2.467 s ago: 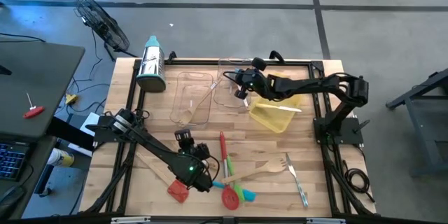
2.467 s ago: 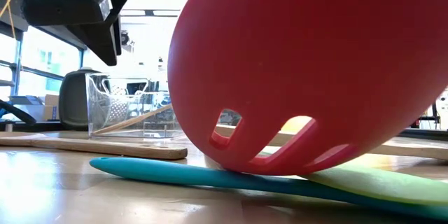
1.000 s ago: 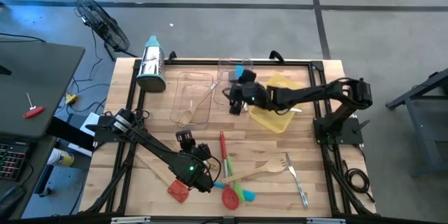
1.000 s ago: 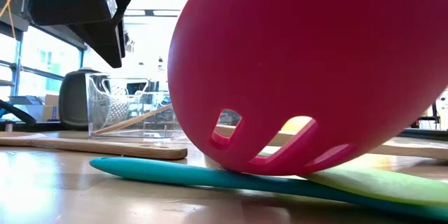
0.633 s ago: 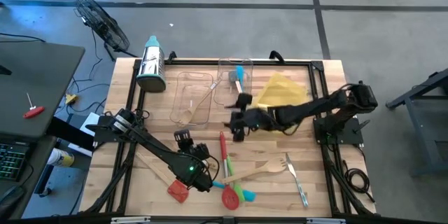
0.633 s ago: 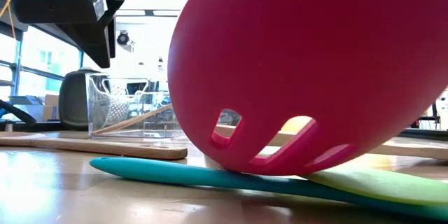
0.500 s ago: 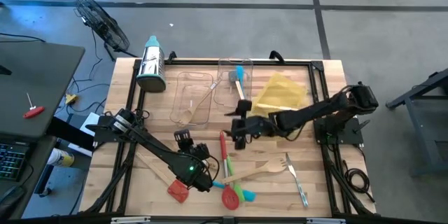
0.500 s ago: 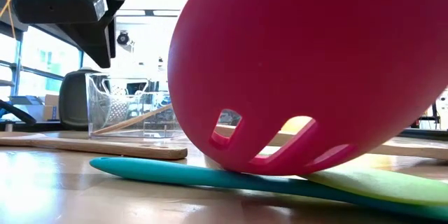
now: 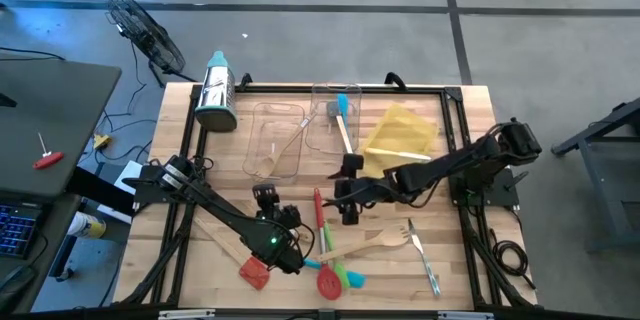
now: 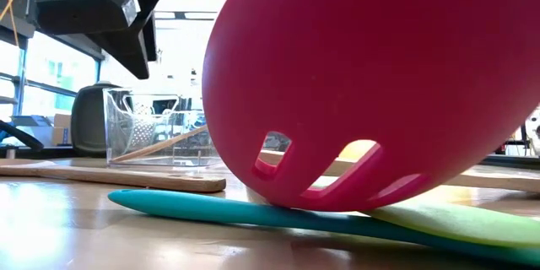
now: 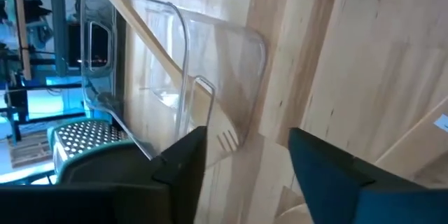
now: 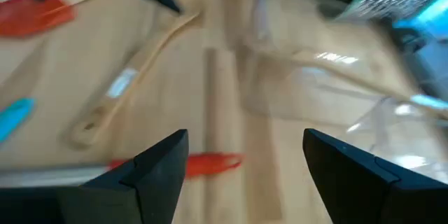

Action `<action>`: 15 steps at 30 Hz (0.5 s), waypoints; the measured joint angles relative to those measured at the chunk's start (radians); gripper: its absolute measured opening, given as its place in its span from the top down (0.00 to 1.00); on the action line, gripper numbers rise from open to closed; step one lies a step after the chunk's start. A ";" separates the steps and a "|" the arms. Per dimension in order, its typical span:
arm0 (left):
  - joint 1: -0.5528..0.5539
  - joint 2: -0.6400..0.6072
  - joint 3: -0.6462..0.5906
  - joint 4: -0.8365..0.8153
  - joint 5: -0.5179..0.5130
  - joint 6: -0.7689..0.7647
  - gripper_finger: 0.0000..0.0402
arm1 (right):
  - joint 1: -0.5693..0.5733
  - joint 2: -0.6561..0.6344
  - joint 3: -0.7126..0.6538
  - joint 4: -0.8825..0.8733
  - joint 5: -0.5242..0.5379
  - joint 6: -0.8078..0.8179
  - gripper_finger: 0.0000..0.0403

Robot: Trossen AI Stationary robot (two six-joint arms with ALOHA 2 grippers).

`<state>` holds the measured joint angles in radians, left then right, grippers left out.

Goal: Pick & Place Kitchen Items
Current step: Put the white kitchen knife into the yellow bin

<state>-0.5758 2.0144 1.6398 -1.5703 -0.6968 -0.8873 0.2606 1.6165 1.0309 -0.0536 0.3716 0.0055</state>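
Observation:
Loose kitchen items lie flat on the near part of the table: a red slotted spoon [image 9: 319,222], a teal spatula [image 9: 338,269], a wooden fork [image 9: 375,243], metal cutlery [image 9: 422,253], a red spatula [image 9: 254,273] and a wooden spoon [image 9: 215,235]. My left gripper [image 11: 248,147] hangs open above the table left of the red spoon, facing the clear tray [image 11: 210,77]. My right gripper [image 9: 348,205] hangs open over the table's middle, above the red spoon's handle [image 12: 210,162], with nothing between its fingers.
A clear tray [image 9: 275,140] holds a wooden fork. A second clear tray [image 9: 335,110] holds a teal spatula. A yellow tray [image 9: 400,128] stands at the far right and a steel grater [image 9: 215,90] at the far left. In the low view the red spoon head [image 10: 371,76] fills the picture.
My right gripper has swung from above the trays toward the table's near edge and now hangs over the middle of the table, and has opened. My left gripper has opened a little wider. No item has moved.

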 joint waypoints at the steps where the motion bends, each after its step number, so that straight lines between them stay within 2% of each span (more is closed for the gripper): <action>1: 0.000 0.000 0.000 0.001 -0.001 0.005 0.47 | 0.002 0.000 0.000 -0.007 -0.018 0.016 0.32; 7: 0.000 0.000 0.000 0.008 -0.003 0.053 0.33 | 0.024 0.000 0.000 -0.012 -0.149 0.028 0.32; 15: 0.000 0.000 0.000 0.012 -0.012 0.045 0.30 | 0.081 0.000 0.000 -0.003 -0.403 0.030 0.32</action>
<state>-0.5762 2.0144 1.6398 -1.5581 -0.7090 -0.8421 0.3412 1.6165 1.0309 -0.0565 -0.0312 0.0358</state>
